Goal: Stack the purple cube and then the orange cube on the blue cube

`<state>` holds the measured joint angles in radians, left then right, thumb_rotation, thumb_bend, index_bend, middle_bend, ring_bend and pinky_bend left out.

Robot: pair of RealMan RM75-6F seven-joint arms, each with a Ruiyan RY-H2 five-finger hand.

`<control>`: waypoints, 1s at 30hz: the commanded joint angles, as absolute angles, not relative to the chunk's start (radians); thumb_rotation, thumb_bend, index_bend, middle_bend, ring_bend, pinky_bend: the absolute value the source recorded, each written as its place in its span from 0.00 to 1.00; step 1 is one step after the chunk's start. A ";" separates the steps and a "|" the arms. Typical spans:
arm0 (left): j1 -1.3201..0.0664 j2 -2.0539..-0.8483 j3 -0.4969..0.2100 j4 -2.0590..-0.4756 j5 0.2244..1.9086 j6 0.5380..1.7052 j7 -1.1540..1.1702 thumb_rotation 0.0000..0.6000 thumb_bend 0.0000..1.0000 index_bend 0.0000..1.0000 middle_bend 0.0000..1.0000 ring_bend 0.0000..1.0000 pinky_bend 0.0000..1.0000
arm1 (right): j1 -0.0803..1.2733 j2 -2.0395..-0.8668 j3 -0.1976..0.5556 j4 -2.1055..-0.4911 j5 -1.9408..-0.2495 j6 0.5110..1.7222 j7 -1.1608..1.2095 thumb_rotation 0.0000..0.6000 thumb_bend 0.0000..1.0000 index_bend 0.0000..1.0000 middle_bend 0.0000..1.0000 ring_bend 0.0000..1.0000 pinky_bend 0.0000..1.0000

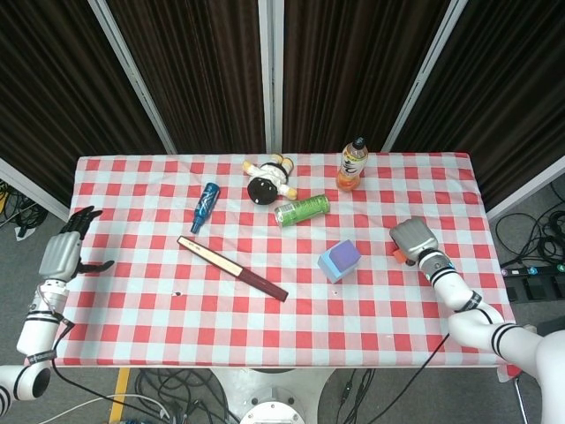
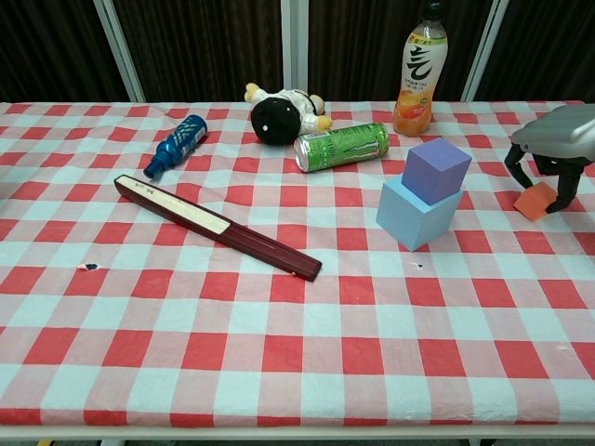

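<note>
The purple cube [image 2: 436, 169] [image 1: 345, 253] sits on top of the light blue cube [image 2: 414, 219] [image 1: 330, 264] right of the table's middle. Further right, the small orange cube [image 2: 532, 203] [image 1: 400, 255] lies tilted under my right hand [image 2: 556, 139] [image 1: 413, 238]. That hand's fingers [image 2: 564, 190] curl down on both sides of the cube and grip it. My left hand [image 1: 62, 252] hangs off the table's left edge with its fingers spread and nothing in it; the chest view does not show it.
An orange drink bottle [image 2: 418, 74] stands at the back. A green can [image 2: 342, 146] lies beside a plush toy [image 2: 279, 110]. A blue bottle [image 2: 181, 142] lies at back left, and a long dark red stick [image 2: 214, 226] lies diagonally left of centre.
</note>
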<state>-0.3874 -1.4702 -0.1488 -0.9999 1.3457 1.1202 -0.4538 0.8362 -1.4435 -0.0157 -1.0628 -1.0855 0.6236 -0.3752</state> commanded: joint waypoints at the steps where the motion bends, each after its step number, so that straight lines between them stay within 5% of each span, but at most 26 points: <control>1: -0.386 -1.468 -0.148 -1.004 1.347 1.122 -0.454 1.00 0.00 0.18 0.17 0.08 0.20 | 0.834 -1.429 -0.009 -1.082 -1.090 0.633 -0.376 1.00 0.07 0.61 1.00 0.99 0.94; 20: -0.380 -1.447 -0.149 -1.050 1.352 1.133 -0.480 1.00 0.00 0.18 0.17 0.08 0.20 | 0.935 -1.011 0.128 -1.648 -0.942 0.711 -0.534 1.00 0.07 0.62 1.00 0.99 0.94; 30: -0.374 -1.439 -0.150 -1.061 1.357 1.147 -0.510 1.00 0.00 0.18 0.17 0.08 0.20 | 1.091 -0.953 0.103 -1.753 -0.660 0.615 -0.615 1.00 0.07 0.62 1.00 0.99 0.94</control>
<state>-0.3747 -1.4391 -0.1505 -1.0607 1.3569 1.1467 -0.5090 1.0422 -0.9629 0.1198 -1.7281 -0.7230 0.6520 -0.5877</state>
